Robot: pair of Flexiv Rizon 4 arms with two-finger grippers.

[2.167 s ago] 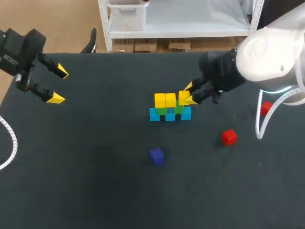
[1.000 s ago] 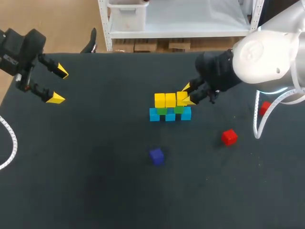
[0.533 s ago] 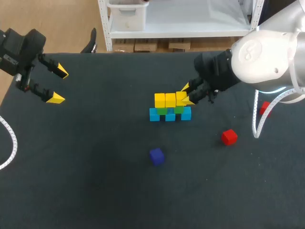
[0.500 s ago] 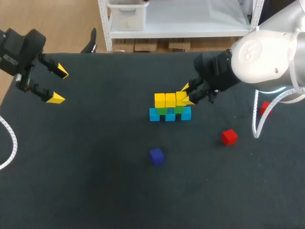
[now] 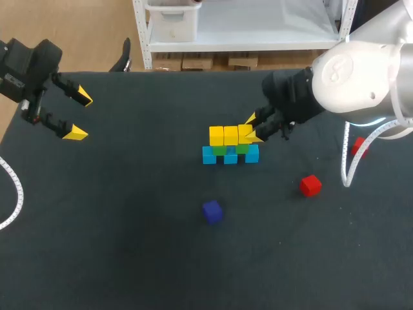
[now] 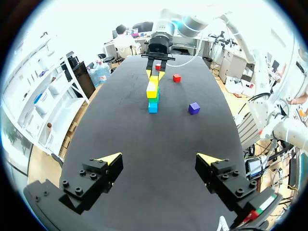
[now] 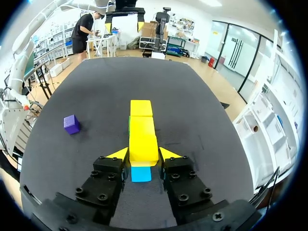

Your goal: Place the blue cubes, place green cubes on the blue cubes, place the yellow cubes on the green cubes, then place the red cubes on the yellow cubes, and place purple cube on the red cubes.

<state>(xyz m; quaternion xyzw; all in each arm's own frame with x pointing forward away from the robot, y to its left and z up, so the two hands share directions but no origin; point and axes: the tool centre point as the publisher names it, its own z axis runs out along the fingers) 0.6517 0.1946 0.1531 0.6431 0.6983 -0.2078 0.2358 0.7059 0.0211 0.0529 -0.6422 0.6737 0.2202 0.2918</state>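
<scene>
Gripping rightmost yellow cube (image 5: 245, 134) from both sides in right tool (image 5: 253, 128), at frame centre, seemingly seated on green cubes (image 5: 219, 150) above blue cubes (image 5: 230, 156) on counter (image 5: 129, 226). With left tool (image 5: 79, 116) wide open, empty, at upper left.

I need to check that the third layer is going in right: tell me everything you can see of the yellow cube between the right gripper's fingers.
The held yellow cube is a plain, matte block of one colour, level and in line with its row. The right gripper is shut on it, one yellow tip on each side face. It is the end cube of the yellow row, seemingly touching the next yellow cube, above a green cube and a blue cube. Whether it already rests on the green one cannot be told.
</scene>
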